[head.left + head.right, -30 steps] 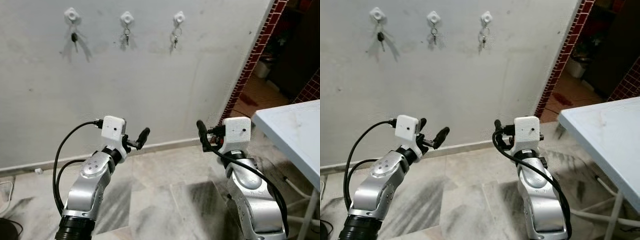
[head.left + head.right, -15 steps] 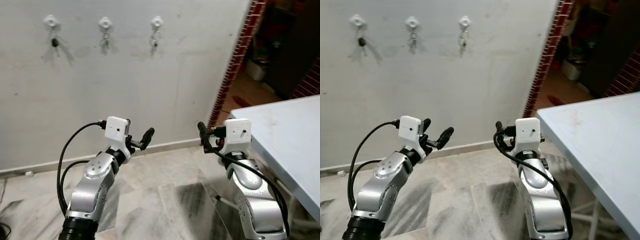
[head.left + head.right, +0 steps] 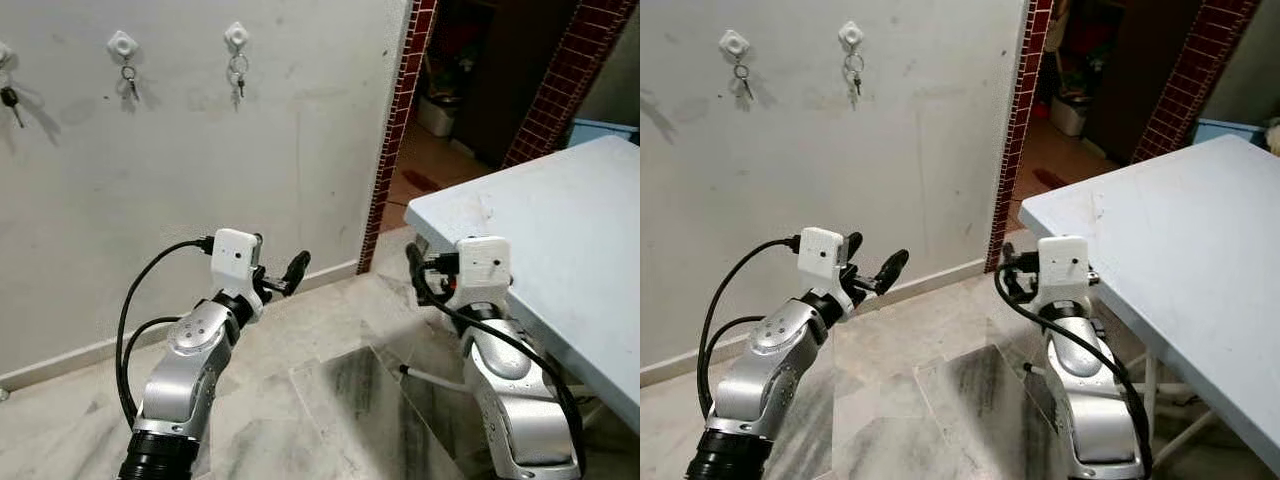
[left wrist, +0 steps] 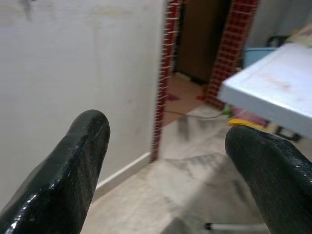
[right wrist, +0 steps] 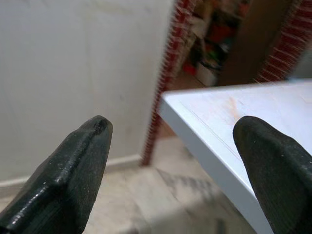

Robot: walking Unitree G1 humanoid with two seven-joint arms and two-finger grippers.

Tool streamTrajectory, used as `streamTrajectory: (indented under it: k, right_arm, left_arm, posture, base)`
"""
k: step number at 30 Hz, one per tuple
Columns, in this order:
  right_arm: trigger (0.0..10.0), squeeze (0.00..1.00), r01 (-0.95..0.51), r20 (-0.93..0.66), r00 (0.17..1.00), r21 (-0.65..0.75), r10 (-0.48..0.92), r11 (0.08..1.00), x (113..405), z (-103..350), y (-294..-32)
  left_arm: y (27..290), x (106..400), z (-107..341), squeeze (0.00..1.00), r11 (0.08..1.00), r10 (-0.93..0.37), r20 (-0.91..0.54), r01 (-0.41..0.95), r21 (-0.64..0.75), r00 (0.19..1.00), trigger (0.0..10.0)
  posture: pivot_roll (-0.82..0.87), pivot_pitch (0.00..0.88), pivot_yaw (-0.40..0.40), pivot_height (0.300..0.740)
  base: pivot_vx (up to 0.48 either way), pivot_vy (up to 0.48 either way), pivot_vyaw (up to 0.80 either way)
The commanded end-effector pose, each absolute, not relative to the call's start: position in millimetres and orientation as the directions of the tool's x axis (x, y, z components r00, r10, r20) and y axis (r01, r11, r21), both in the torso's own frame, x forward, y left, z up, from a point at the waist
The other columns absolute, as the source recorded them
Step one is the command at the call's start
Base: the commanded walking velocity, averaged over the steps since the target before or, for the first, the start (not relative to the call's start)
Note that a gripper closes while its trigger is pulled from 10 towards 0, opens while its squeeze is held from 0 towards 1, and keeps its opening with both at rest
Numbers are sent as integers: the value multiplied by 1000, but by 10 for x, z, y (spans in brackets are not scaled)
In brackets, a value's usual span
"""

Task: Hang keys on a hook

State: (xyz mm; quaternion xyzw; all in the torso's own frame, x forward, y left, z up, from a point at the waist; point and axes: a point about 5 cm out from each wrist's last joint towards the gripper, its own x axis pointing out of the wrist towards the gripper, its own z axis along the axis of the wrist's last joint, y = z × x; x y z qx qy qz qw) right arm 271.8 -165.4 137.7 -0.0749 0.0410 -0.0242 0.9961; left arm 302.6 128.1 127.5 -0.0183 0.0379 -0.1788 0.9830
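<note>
Left tool (image 3: 278,277): fingers apart, nothing held.
Right tool (image 5: 175,161): fingers apart, nothing held.
Metal keys (image 3: 238,82): hanging on white wall hook (image 3: 236,35).
Pale blue desk (image 3: 560,230): at right.

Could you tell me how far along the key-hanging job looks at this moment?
Done: keys hang from all three wall hooks. In hand: nothing; the left gripper and right gripper are both open and empty. Left: no loose keys visible on the white table.
</note>
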Motion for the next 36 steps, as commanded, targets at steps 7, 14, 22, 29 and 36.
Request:
streamTrajectory:
  k: [7,14,22,29,36]
  right_arm:
    - [10000,0,104,-172,976,-181,-136,978,2591,1096,-1907]
    - [10000,0,105,-265,954,-140,-139,985,2467,836,-1947]
    - [10000,0,133,-348,927,-41,-139,990,2419,581,-1987]
    - [10000,0,118,-375,919,-41,-125,992,2496,551,-2080]
    - [10000,0,171,-469,863,-73,-185,983,2452,267,-2408]
  left_arm:
    - [1490,3014,925,0,959,-281,-195,280,-35,940,10000]
    - [1809,2940,511,0,981,-191,-381,185,-53,905,10000]
    - [1723,2910,333,0,973,-233,-440,202,-116,868,10000]
    - [1804,2964,204,0,971,-234,-538,163,-178,809,10000]
    - [1830,2950,51,0,966,-253,-645,154,-206,721,10000]
  posture:
    - [59,0,-46,740]
    - [57,0,-55,740]
    - [54,0,-55,740]
    - [50,0,-55,740]
    - [46,0,-66,740]
  base:
    - [0,0,-760]
    - [0,0,-754]
    - [0,0,-750]
    - [0,0,-754]
    - [0,0,-743]
